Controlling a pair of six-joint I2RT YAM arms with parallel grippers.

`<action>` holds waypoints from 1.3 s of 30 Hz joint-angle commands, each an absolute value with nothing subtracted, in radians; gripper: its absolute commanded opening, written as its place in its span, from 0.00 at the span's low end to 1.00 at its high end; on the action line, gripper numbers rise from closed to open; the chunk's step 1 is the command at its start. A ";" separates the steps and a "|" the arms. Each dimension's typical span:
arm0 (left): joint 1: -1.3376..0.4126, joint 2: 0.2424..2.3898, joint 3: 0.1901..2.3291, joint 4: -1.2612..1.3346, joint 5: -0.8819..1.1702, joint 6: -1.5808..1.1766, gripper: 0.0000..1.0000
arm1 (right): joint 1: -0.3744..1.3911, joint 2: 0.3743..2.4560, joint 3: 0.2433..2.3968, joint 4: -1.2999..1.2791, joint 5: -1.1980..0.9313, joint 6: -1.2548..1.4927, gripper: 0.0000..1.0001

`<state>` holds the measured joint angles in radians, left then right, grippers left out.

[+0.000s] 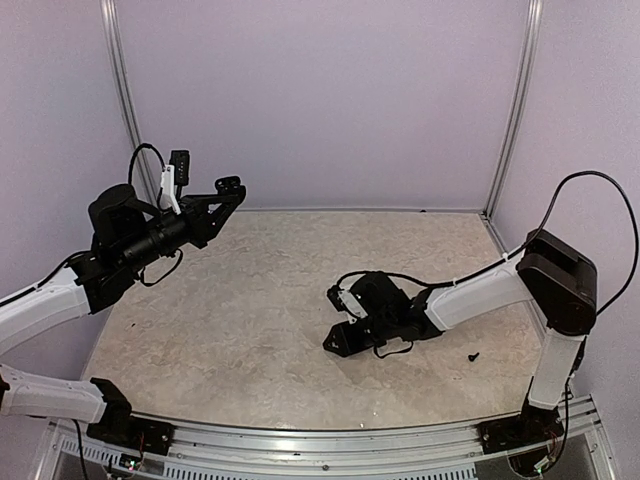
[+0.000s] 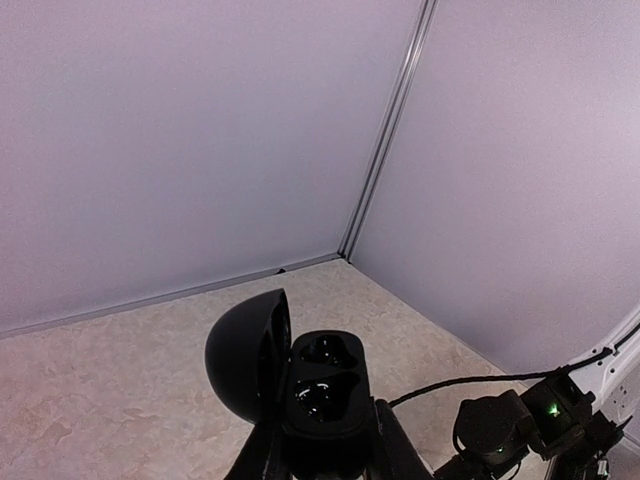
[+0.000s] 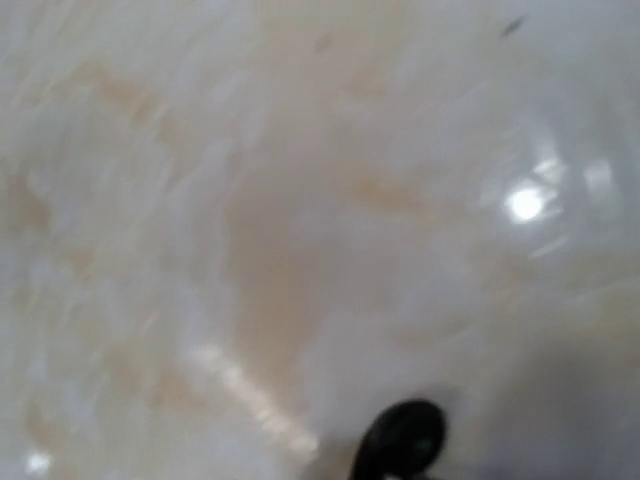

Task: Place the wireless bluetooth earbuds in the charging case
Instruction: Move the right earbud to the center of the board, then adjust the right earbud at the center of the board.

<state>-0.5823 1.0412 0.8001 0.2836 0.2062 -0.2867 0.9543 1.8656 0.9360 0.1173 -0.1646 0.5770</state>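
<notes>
**Charging case** [image 2: 330, 420]: black here, clamped at its near end between the closed left jaws and carried clear of the surface [image 1: 250, 300], high at the left rear. The lid [image 2: 248, 352] is swung open to the left in the left wrist view. Two wells [image 2: 325, 352] are exposed, one beyond the other, so the case's long axis runs straight out from the jaws. Both wells look dark and unfilled, though the view is too dim to be sure.

**Earbuds:** none can be identified with certainty.

**Right arm** [image 1: 480, 290]: reaches down to mid-surface. Its jaws are close above the mottled top, well apart from the case, to the right of it and lower. Whether those jaws are open or closed cannot be told. The right wrist view is blurred and shows only a dark rounded shape [image 3: 400, 442] at its lower edge, possibly an earbud.

**Small black bit** [image 1: 473, 355]: lies on the surface beside the right arm.

**Judgement:** the right arm is the nearer to anything lying on the surface. A bud lifted there must travel up and leftward to the wells that the left arm [image 1: 50, 300] presents.
</notes>
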 commanded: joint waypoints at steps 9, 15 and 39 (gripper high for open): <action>-0.573 1.029 0.798 0.309 0.215 -0.283 0.00 | 0.935 1.783 0.961 -0.058 -0.182 0.521 0.37; -0.574 1.030 0.798 0.310 0.216 -0.284 0.00 | 0.903 1.773 0.968 -0.098 -0.196 0.500 0.34; -0.574 1.026 0.795 0.313 0.224 -0.281 0.00 | 0.885 1.930 1.124 -0.094 -0.345 0.425 0.24</action>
<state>-0.5812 1.0409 0.8001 0.2836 0.2066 -0.2859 0.8936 1.9114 1.0920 -0.0673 -0.3252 0.4603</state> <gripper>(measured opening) 0.219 0.239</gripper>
